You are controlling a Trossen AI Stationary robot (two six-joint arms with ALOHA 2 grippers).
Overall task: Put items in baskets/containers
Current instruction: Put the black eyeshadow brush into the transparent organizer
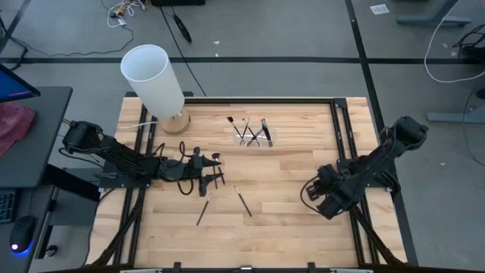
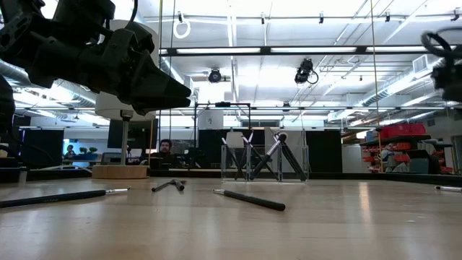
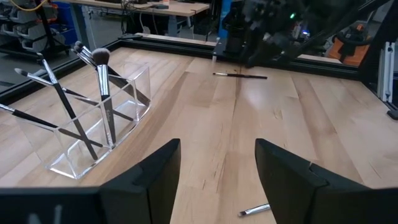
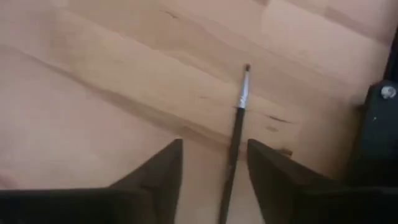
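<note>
A clear plastic holder [image 1: 255,136] [image 3: 93,124] stands near the table's far middle, with several dark-handled brushes leaning in it. Two brushes [image 1: 203,211] [image 1: 242,201] lie flat near the table's middle. My left gripper [image 1: 214,176] [image 3: 217,149] is open, hovers above the wood left of them and faces toward my right arm. A brush tip [image 3: 255,210] shows just below it. My right gripper [image 1: 318,199] [image 4: 214,146] is open and points down on the table's right. A slim brush [image 4: 239,106] lies on the wood, running between its fingers.
A tall white cylinder [image 1: 155,76] on a wooden base [image 2: 119,172] stands at the far left corner. Black frame rails [image 1: 345,144] run along both sides of the table. The slim brush [image 3: 239,76] lies near my right arm. Bare wood lies toward the near edge.
</note>
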